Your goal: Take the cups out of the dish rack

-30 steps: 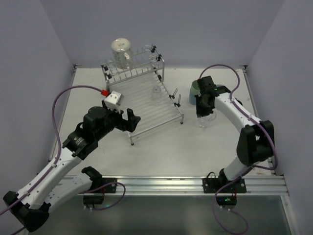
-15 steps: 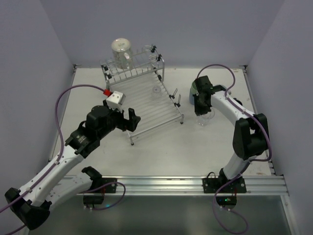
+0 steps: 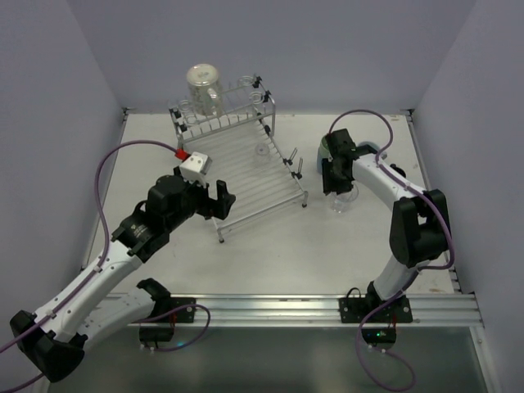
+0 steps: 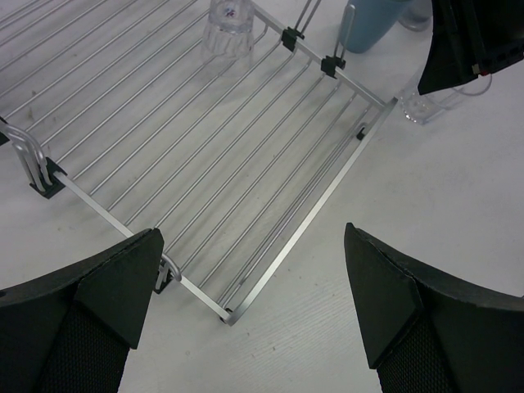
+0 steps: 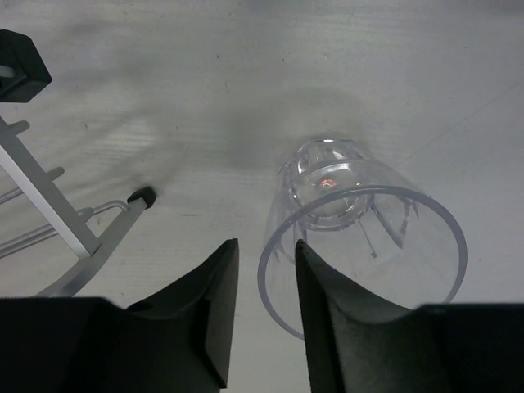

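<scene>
while the right jaws stand slightly parted astride the rim of the clear glass [image 5: 360, 237] upright on the surface [image 5: 409, 82], the wide-open left jaws (the nearer arm) face a small glass [image 4: 229, 24] farther up the dish rack [image 4: 188, 147].

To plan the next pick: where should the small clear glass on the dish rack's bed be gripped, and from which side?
Probably grip the small clear glass across its side wall, coming from the near-left over the bare rods. It stands alone, and the dish rack's right rail sits close behind it.
</scene>
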You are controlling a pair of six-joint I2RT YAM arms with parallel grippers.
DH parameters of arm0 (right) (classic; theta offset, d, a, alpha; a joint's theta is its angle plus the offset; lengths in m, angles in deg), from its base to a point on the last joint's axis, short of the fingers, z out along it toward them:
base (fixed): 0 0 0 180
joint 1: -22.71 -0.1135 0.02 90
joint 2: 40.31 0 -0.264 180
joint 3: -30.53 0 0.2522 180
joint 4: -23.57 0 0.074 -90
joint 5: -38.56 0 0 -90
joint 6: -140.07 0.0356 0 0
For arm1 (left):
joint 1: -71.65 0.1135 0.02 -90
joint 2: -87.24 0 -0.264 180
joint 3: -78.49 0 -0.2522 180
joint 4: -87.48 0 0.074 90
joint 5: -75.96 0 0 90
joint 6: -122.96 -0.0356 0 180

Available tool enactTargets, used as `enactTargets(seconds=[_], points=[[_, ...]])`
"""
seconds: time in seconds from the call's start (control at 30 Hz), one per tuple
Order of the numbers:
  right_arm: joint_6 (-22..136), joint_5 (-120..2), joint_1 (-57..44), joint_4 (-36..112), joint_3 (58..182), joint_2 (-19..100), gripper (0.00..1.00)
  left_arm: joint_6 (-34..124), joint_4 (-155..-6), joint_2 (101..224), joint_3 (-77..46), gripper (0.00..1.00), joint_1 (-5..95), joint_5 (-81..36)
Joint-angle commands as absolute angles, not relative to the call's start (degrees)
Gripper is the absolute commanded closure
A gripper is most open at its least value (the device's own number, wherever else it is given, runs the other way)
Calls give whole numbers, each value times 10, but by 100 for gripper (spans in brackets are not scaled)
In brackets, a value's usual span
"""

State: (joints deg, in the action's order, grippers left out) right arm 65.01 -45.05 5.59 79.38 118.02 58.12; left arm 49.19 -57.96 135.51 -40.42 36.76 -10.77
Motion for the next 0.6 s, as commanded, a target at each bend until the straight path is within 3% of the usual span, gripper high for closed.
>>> enactTargets(seconds=[0.0,0.07,0.1,0.2,0.33,0.43,0.57], points=[[644,-442,55,778,1181,572,59,478,-588,1362,-391,0,367,-103],[644,-438,54,780,1186,561,52,480,-588,1366,-387,0,367,-103],[644,-435,51,781,1188,556,43,481,-588,1369,-384,0,367,-103],[647,-435,45,779,1193,517,36,485,-588,1386,-363,0,368,-114],[658,-467,43,761,1201,436,17,508,-587,1433,-314,0,367,-125],[675,-478,43,727,1180,346,9,530,-590,1503,-269,0,357,-118],[710,-511,43,635,1067,209,7,550,-634,1615,-246,0,348,-63]])
